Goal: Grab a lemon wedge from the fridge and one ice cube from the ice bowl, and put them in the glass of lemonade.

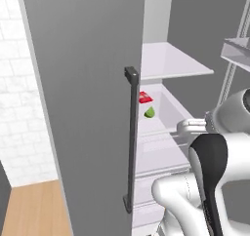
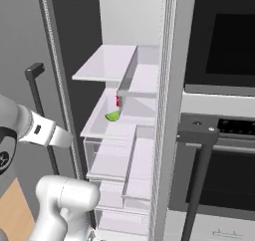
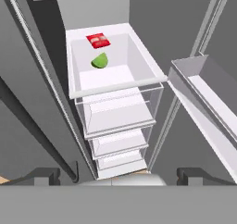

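Lemon wedge (image 3: 100, 61) on fridge (image 1: 88, 108) shelf — gripper (image 3: 118, 176) spread wide, apart.

Fridge (image 2: 164, 110) interior exposed; dark bar handle (image 2: 42, 115) stands at left. Lemon wedge (image 2: 113, 116) lies on a white shelf (image 2: 99, 128), toward its back edge, just beside a small red item (image 2: 118, 101) behind it. Clear drawers (image 2: 117, 170) stacked below. Oven (image 2: 219, 135) adjoins fridge on right.
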